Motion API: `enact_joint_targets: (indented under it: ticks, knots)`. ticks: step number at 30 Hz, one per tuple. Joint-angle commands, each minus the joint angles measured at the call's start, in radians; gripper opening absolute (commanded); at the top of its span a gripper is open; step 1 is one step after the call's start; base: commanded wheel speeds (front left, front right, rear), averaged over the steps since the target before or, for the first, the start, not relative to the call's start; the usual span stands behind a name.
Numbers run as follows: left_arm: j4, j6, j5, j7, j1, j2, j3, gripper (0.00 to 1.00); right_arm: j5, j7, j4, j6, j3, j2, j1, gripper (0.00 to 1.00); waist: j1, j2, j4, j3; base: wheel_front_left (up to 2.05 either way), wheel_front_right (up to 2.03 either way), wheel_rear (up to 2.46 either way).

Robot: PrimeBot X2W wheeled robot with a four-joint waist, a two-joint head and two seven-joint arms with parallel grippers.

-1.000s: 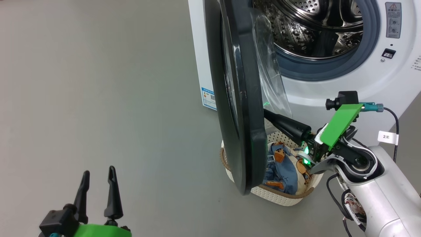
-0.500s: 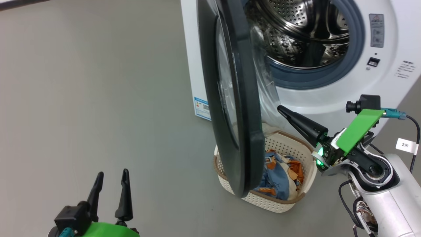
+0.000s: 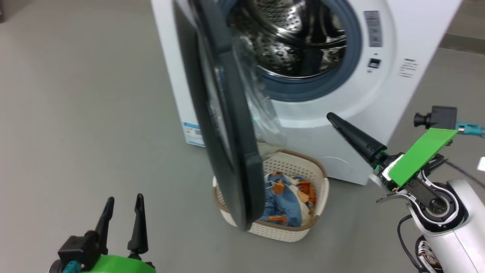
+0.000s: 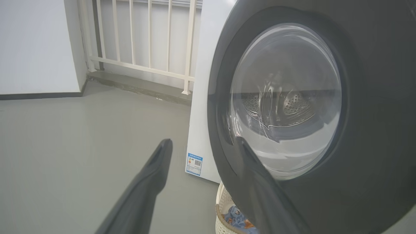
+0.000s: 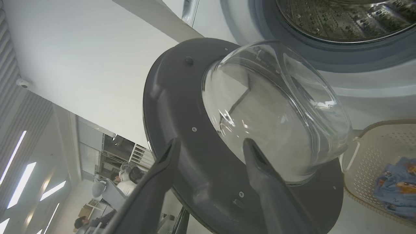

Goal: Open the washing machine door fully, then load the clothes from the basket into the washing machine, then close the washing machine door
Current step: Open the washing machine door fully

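We see the washing machine door (image 3: pixel 235 159) half open, edge-on, overhanging the basket (image 3: pixel 280 235) of clothes (image 3: pixel 282 197) on the floor before the washing machine (image 3: pixel 398 38). Our left gripper (image 3: pixel 125 198) and right gripper (image 5: pixel 212 141) are spread, grasping nothing.

Soft, even indoor light fills the head view and leaves no hard shadows on the grey floor (image 3: pixel 94 113). The whole frame is slightly smeared, most around the washing machine door (image 3: pixel 240 159) and the small print on the washing machine (image 3: pixel 416 30). The steel drum (image 3: pixel 280 38) throws back bright specks. In the left wrist view the white wall (image 4: pixel 32 45) is nearly washed out, and the left gripper (image 4: pixel 203 140) is out of focus. In the right wrist view the ceiling strip lights (image 5: pixel 13 155) glare, white highlights streak the glass bowl (image 5: pixel 276 107), straight edges bend near the borders, and the right gripper (image 5: pixel 212 140) looks soft.
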Motion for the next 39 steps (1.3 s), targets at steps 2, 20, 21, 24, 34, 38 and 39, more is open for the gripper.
enact_joint_targets:
  ticks: [2, 20, 21, 24, 34, 38, 39]
  knots:
    - [-0.028, 0.006, -0.005, -0.003, -0.042, 0.021, 0.034, 1.0, -0.049, -0.047, -0.052, 0.006, 0.027, -0.028, -0.002, 1.0, 0.0, 0.0, -0.073, -0.011, 0.0, 0.0, 0.0]
    - [-0.077, 0.028, -0.018, 0.006, -0.008, 0.047, 0.041, 1.0, -0.393, -0.55, -0.012, 0.006, 0.186, -0.241, 0.049, 1.0, 0.0, 0.0, -0.276, -0.014, 0.0, 0.0, 0.0]
    - [-0.079, 0.03, -0.018, 0.006, -0.007, 0.048, 0.041, 1.0, -0.421, -0.572, 0.004, 0.006, 0.187, -0.246, 0.05, 1.0, 0.0, 0.0, -0.284, -0.014, 0.0, 0.0, 0.0]
    - [-0.084, 0.032, -0.019, 0.007, -0.006, 0.05, 0.039, 1.0, -0.476, -0.628, 0.047, 0.006, 0.17, -0.242, 0.06, 1.0, 0.0, 0.0, -0.299, -0.015, 0.0, 0.0, 0.0]
    - [-0.091, 0.04, -0.026, 0.004, 0.001, 0.052, 0.038, 1.0, -0.713, -0.686, 0.074, 0.006, 0.035, -0.208, 0.136, 1.0, 0.0, 0.0, -0.322, -0.019, 0.0, 0.0, 0.0]
    - [-0.1, 0.045, -0.029, 0.003, 0.007, 0.053, 0.038, 1.0, -0.819, -0.687, 0.045, 0.006, -0.036, -0.171, 0.182, 1.0, 0.0, 0.0, -0.328, -0.016, 0.0, 0.0, 0.0]
    - [-0.101, 0.046, -0.03, 0.003, 0.008, 0.053, 0.037, 1.0, -0.843, -0.687, 0.041, 0.006, -0.049, -0.161, 0.194, 1.0, 0.0, 0.0, -0.329, -0.016, 0.0, 0.0, 0.0]
